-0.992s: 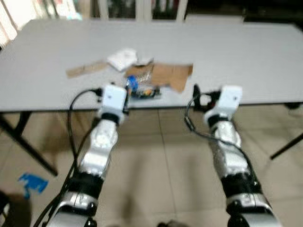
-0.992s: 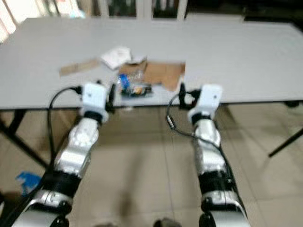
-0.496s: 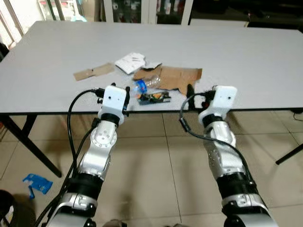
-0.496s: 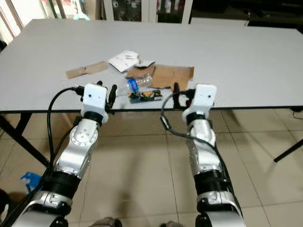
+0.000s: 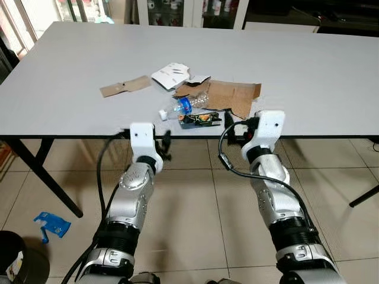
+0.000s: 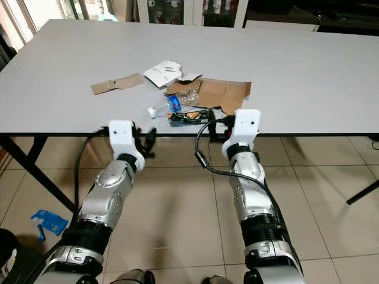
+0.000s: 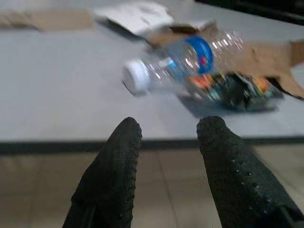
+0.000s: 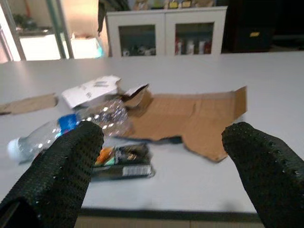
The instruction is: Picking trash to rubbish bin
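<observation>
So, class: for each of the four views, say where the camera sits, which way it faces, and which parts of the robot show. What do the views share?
Left eye: on the head, facing forward and down at the table; both silver arms show.
Right eye: beside it, same scene.
Left wrist: on the left arm, looking along the open left gripper at the plastic bottle.
Right wrist: along the open right gripper at the cardboard.
All views share the bottle.

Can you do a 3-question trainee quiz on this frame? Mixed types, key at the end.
1. True or false: the plastic bottle stands upright on the table.
2. Which lies nearest the table's front edge: A) white paper B) dark snack wrapper C) cardboard strip?
3. Are the right gripper fingers open or shut?

Key: 1 false, it lies on its side. 2 B. 3 open, spread wide.
</observation>
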Motion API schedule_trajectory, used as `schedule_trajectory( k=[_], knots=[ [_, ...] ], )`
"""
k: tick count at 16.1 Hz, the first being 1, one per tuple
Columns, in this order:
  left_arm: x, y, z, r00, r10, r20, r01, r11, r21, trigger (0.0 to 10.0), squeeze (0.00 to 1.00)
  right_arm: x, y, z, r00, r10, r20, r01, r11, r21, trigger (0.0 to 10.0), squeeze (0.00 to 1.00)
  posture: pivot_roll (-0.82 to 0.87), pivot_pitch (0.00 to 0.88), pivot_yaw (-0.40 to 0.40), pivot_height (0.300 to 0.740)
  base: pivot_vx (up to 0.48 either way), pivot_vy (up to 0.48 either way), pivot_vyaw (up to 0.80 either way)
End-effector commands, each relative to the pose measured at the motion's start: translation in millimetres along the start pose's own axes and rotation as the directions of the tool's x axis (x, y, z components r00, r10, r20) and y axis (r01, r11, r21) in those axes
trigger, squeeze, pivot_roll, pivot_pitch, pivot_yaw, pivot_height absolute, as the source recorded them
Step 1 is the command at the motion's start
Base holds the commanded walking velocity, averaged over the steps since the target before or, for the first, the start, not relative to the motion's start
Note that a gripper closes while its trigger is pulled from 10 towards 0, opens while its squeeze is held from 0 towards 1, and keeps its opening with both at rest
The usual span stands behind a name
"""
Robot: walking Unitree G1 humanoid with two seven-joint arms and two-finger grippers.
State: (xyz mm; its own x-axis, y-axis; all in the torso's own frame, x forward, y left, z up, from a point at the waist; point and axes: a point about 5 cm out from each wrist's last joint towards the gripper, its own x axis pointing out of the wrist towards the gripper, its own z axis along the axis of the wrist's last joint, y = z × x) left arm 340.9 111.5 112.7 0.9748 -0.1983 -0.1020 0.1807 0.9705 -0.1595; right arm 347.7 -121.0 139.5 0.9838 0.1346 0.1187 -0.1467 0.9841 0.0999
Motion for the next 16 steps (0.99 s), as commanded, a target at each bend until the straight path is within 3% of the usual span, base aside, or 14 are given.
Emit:
schedule_trajectory(
  k=[1, 4, 7, 9, 16],
  knots=[
    [0.7, -4.6, -6, 0.998, -0.048, -0.050, 0.046, 0.998, -0.037, 10.0, 0.00, -1.1, 0.2, -1, 1.000, 0.017, -0.011, -0.017, 1.000, 0.001, 10.0, 0.00, -0.01, 0.107, -0.051, 0.740, 0.000, 0.000, 0.00],
    [4.1, -10.4, -3, 0.990, -0.121, -0.073, 0.117, 0.991, -0.058, 10.0, 0.00, -1.9, 3.9, -1, 0.999, 0.039, -0.016, -0.039, 0.999, 0.006, 10.0, 0.00, -0.01, 0.107, -0.048, 0.740, 0.000, 0.000, 0.00],
    [8.8, -13.5, 7, 0.984, -0.166, -0.064, 0.164, 0.986, -0.030, 10.0, 0.00, -2.8, 5.8, -1, 0.999, 0.051, -0.018, -0.051, 0.999, 0.009, 10.0, 0.00, -0.01, 0.108, -0.045, 0.740, 0.000, 0.000, 0.00],
    [16.2, -16.1, 21, 0.988, -0.154, -0.019, 0.154, 0.988, -0.033, 10.0, 1.00, -3.6, 6.1, -1, 0.998, 0.056, -0.018, -0.056, 0.998, 0.009, 10.0, 0.00, -0.02, 0.109, -0.041, 0.740, 0.000, 0.000, 0.00],
    [24.2, -18.6, 29, 0.990, -0.140, -0.032, 0.138, 0.989, -0.048, 10.0, 1.00, -4.6, 6.2, -2, 0.998, 0.063, -0.023, -0.063, 0.998, 0.010, 10.0, 0.00, -0.02, 0.110, -0.037, 0.740, 0.000, 0.000, 0.00]
  ],
)
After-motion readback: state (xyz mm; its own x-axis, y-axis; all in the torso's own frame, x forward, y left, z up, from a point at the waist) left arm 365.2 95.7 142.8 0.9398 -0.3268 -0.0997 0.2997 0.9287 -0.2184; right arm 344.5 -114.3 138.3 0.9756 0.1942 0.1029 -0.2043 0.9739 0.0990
